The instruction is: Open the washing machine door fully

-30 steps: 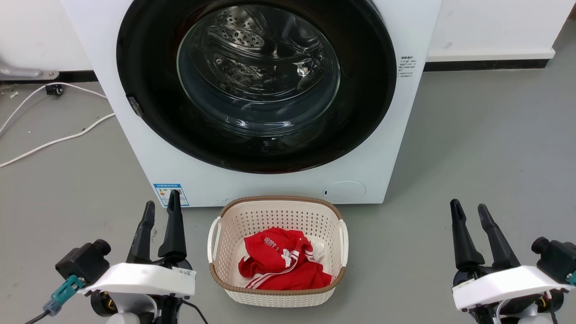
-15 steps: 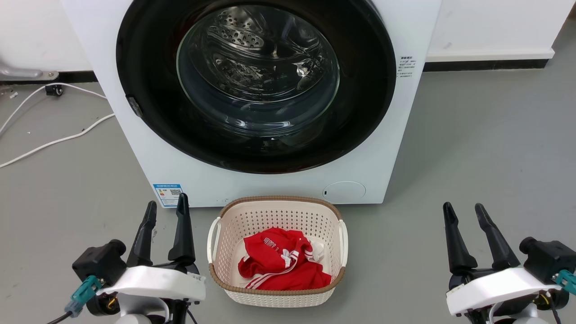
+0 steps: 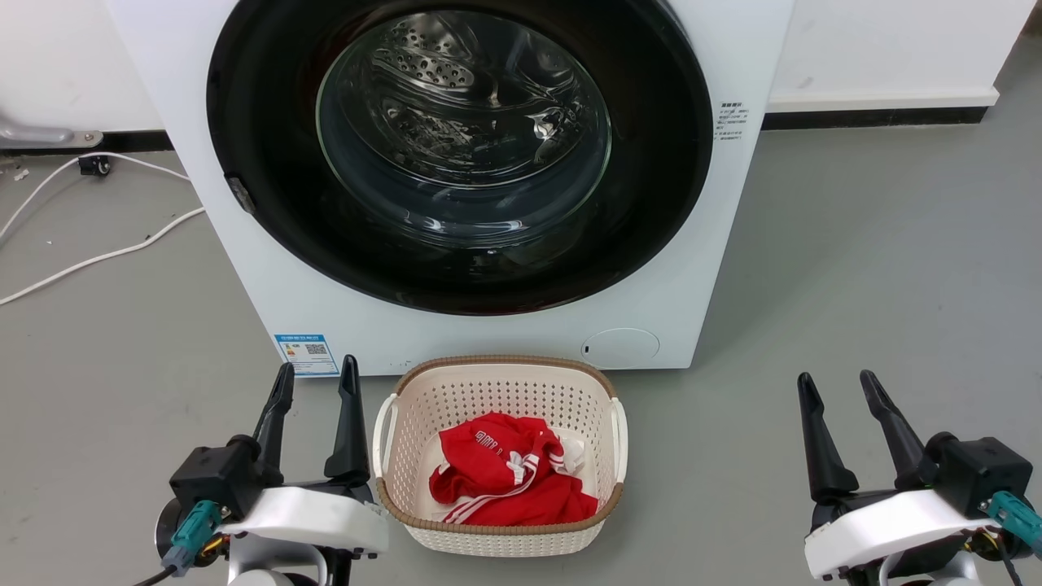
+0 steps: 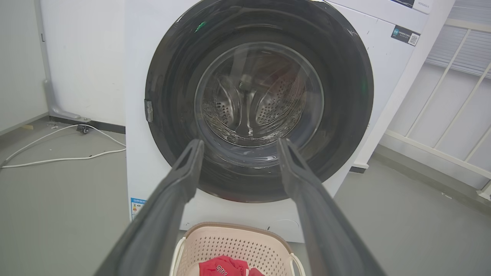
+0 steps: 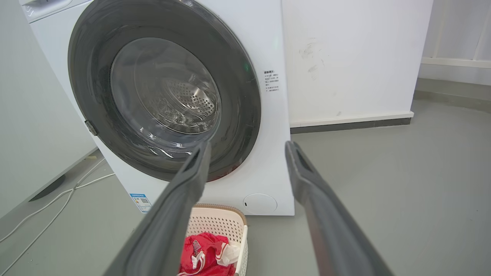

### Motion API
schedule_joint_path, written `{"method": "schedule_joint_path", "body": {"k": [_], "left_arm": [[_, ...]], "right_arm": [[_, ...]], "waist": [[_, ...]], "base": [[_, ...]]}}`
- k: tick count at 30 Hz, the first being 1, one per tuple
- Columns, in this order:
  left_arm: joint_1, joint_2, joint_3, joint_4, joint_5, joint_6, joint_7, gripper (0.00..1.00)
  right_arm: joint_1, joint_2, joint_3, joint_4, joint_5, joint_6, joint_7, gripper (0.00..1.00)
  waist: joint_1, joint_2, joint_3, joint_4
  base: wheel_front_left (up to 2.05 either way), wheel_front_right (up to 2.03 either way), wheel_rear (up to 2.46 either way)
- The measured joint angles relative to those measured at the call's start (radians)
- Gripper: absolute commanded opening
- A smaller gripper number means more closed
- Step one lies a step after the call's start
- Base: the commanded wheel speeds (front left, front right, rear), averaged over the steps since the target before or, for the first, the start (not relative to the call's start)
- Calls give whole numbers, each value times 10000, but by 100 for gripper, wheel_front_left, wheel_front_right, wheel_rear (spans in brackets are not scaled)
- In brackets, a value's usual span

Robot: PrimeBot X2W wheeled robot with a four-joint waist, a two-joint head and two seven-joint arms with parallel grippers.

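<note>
Glossy black and shut flush against the white machine (image 3: 698, 268), the washing machine door (image 3: 462, 155) stands just behind the laundry basket (image 3: 391, 439) on the floor (image 3: 879, 260). Low on either side of the basket, the left claw (image 3: 317, 366) and the right claw (image 3: 836, 378) hover wide and empty, well apart from the door. The small tab (image 3: 241, 194) on the door's left rim is likely the catch: hook behind it, then pull outward in an arc, clearing the basket.
</note>
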Motion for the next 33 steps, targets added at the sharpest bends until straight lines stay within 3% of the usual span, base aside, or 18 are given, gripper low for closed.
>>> {"method": "schedule_joint_path", "body": {"k": [26,33], "left_arm": [[29,-6,-244,27,2069,332,-499,100],[68,-8,-257,69,2234,364,-554,100]], "right_arm": [[115,10,144,-81,-1651,0,-119,100],[123,12,136,-17,-1618,0,-128,100]], "waist": [[0,0,-56,-5],[0,0,-68,-10]], "base": [[0,0,0],[0,0,0]]}}
